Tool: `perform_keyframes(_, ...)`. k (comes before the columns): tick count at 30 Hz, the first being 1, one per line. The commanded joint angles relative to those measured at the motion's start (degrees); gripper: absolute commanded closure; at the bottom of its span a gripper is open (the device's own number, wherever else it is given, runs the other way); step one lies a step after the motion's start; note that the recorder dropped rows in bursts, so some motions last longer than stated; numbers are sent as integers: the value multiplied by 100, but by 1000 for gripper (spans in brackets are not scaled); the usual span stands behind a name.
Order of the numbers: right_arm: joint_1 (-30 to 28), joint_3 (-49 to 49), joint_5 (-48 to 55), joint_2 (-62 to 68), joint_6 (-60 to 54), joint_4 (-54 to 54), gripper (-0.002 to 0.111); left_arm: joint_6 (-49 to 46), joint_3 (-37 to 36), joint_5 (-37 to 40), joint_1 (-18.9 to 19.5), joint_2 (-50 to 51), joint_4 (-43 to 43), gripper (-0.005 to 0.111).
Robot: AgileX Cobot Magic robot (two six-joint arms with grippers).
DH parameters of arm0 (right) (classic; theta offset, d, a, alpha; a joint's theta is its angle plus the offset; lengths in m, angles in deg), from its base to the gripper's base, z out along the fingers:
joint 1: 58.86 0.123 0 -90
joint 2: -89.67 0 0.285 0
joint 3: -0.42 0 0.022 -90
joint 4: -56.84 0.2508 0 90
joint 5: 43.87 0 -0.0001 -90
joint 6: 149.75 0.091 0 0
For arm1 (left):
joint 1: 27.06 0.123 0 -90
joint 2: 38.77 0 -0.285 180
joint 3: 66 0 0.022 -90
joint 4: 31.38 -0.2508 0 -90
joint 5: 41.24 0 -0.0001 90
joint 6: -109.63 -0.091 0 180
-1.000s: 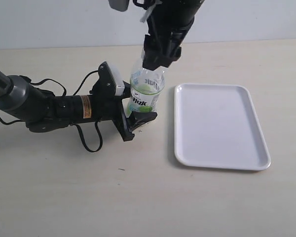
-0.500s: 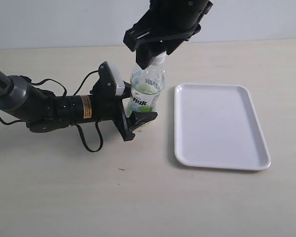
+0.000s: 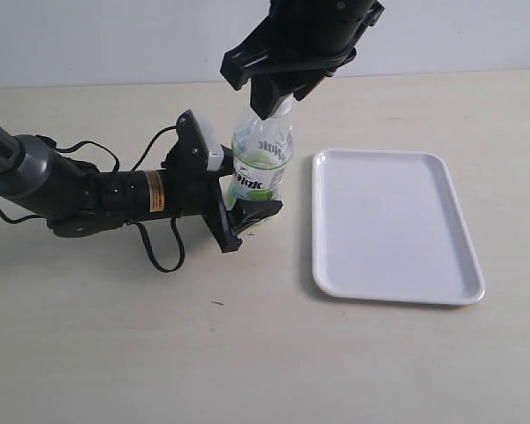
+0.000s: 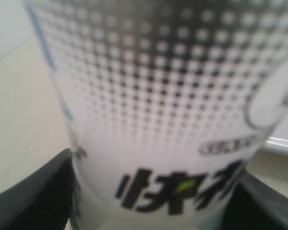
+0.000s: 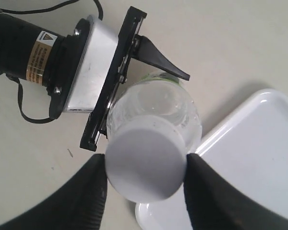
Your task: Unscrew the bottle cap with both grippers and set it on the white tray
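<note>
Right gripper (image 3: 281, 99) clamped on bottle cap (image 5: 145, 165) from above, jaws pressing both sides; cap sits on neck, cannot tell whether threads are free. Left gripper (image 3: 240, 190) closed around lower bottle (image 3: 262, 163); bottle upright on table (image 3: 115, 336), just beside white tray (image 3: 393, 225). Risks: lift before threads clear drags or tilts bottle; smooth cap slips out of weak squeeze; label skids in left jaws, so bottle spins with cap; cap falls short of tray
</note>
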State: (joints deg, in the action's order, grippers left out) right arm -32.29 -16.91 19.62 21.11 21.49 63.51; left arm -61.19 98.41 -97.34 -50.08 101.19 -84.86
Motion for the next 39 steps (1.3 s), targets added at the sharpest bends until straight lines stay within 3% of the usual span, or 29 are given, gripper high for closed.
perform_keyframes(1, 6, -31, -73, -35, 184, -400, 104, 22, -15, 115, -23, -26, -104, 107)
perform_keyframes(2, 6, -31, -73, -35, 196, -476, 108, 55, -15, 115, -23, -27, -118, 107)
perform_keyframes(9, 6, -31, -125, -35, -232, -773, 108, 236, -15, 155, -23, -85, -131, 107)
perform_keyframes(17, 6, -31, -443, -35, -1798, -734, 108, 234, -15, 170, -23, -85, -140, 107)
perform_keyframes(27, 6, -31, -502, -35, -4670, -163, 108, 222, -15, 169, -23, -85, -140, 107)
perform_keyframes(39, 6, -31, -482, -35, -6729, -123, 108, 200, -15, 268, -23, -85, -140, 107)
